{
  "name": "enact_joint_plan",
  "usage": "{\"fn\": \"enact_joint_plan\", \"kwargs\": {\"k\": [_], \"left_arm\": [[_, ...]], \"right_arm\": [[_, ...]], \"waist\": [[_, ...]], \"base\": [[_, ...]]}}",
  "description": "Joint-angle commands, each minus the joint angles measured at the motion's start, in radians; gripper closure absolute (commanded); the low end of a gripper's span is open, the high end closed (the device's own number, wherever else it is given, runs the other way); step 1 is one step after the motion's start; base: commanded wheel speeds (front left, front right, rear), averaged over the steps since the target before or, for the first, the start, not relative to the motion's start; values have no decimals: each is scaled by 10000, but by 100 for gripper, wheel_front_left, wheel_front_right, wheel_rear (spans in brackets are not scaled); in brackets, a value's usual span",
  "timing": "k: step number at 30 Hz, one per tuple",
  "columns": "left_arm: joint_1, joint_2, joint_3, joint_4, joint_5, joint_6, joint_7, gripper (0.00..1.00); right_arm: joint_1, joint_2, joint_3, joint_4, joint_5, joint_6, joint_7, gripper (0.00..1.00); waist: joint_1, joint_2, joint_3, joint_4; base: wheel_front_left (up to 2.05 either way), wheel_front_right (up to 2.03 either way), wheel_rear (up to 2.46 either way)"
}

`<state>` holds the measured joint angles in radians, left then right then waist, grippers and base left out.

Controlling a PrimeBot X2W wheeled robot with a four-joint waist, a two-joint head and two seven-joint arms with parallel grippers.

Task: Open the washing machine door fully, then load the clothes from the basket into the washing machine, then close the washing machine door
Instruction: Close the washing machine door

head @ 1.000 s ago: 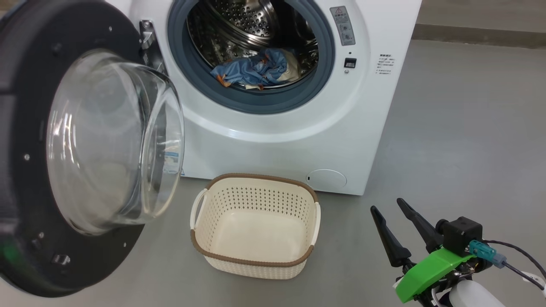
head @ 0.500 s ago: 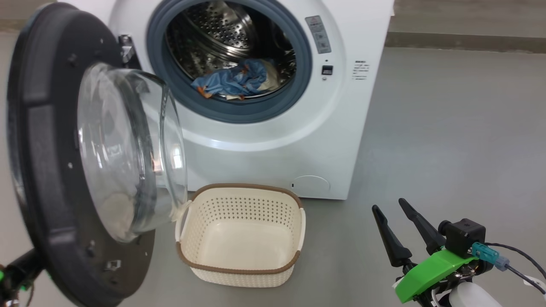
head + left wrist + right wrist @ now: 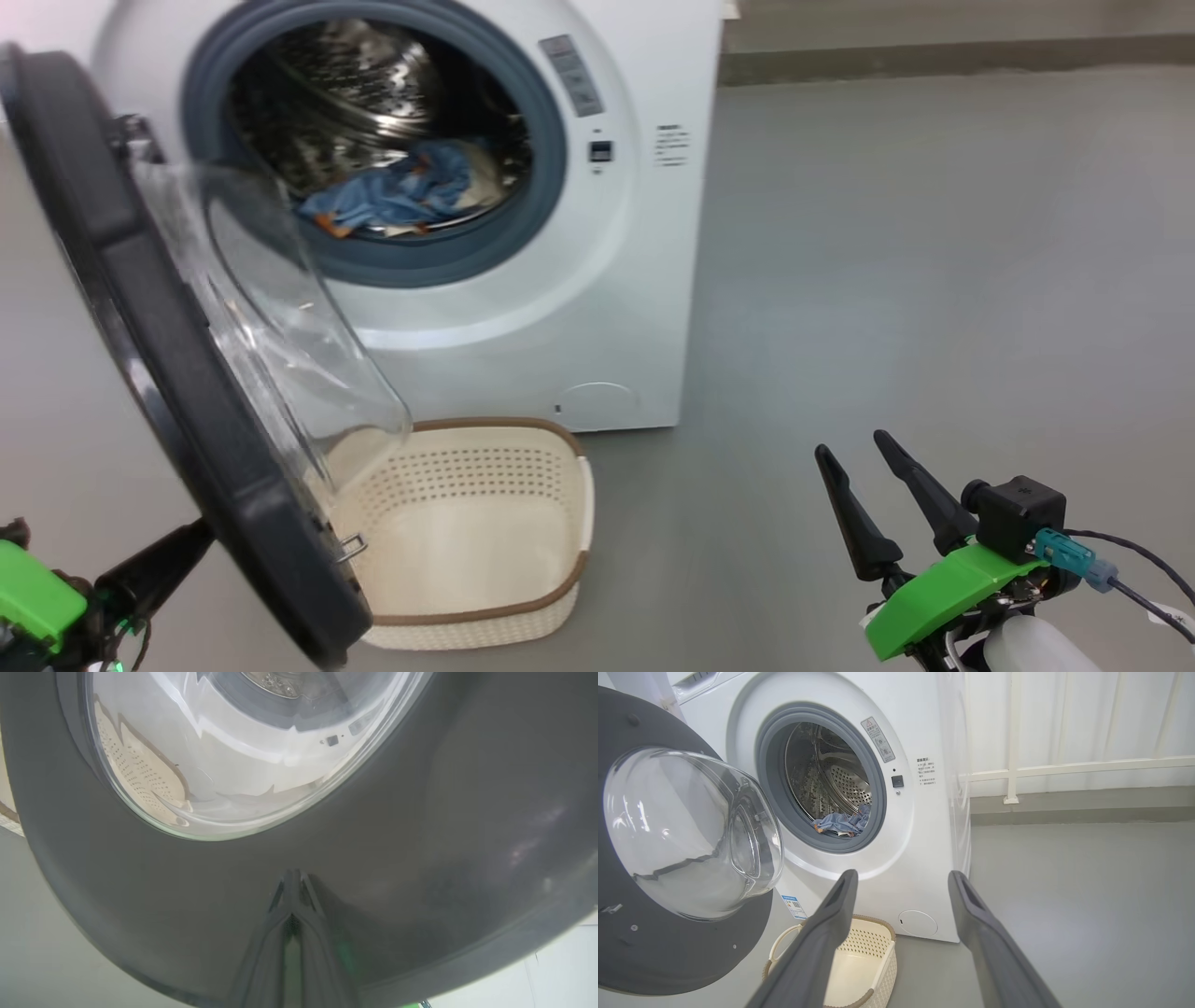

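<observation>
While leaning the pinched-shut tips of the left gripper on the glossy outer face of the door, gripping nothing, just touching it low down, out in front of the washing machine. Holding the right gripper spread wide and empty, hanging above bare floor off to the right of the machine, touching nothing.

Calling the opening step finished. Calling loading finished too: seeing the clothes lying bunched at the bottom of the drum, blue with orange bits plus something cream, all inside the grey gasket; seeing the basket sitting empty on the floor right at the foot of the machine, partly under the door's glass bowl.

Leaving only the closing. Putting progress at two steps of three, third apparently in hand. Reading the door as standing partway round, latch hook well apart from the machine front. Guessing at a push from behind for the rest of the swing, then a firm press for latching. Watching the glass bowl over the basket's door-side corner: looking close, not managing to tell whether clearing or brushing. Checking for cloth hanging over the gasket; not seeing any.
</observation>
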<state>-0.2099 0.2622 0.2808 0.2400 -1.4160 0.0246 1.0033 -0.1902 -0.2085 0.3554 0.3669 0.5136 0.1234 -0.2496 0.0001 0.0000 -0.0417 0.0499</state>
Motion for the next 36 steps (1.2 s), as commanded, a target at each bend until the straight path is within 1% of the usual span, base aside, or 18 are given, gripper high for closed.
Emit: {"fn": "enact_joint_plan", "kwargs": {"k": [1,7,10,12,17,24,35,36], "left_arm": [[-250,109,212,-456,-192,-1,16,100],[-311,-180,210,-589,78,69,-554,100],[-424,-225,307,-511,129,12,-803,100],[-522,-274,327,-427,183,-50,-971,100],[-723,-356,301,-208,324,-195,-1262,100],[-1084,-490,341,117,399,-399,-1660,100],[-1173,-501,406,113,634,-460,-2069,100],[-1181,-500,415,81,658,-464,-2112,85]], "right_arm": [[-30,-82,134,-264,-12,73,-122,0],[-64,-117,142,-272,-10,73,-122,0],[-128,-127,199,-269,8,73,-122,0],[-139,-134,216,-260,10,73,-122,0],[-177,-162,256,-255,33,73,-122,0],[-165,-182,149,-310,6,73,-122,0],[-145,-86,37,-234,-40,73,-122,0],[-143,-85,21,-234,-41,73,-122,0]], "waist": [[-1,0,111,-813],[-1,0,158,-1784],[-1,0,191,-2202],[-1,0,210,-2409],[-1,0,257,-2655],[-1,0,357,-2641],[-1,0,335,-1941],[-1,0,322,-1866]], "base": [[0,0,0],[0,0,0],[0,0,0],[0,0,0],[0,0,0],[0,0,0],[0,0,0],[0,0,0]]}}
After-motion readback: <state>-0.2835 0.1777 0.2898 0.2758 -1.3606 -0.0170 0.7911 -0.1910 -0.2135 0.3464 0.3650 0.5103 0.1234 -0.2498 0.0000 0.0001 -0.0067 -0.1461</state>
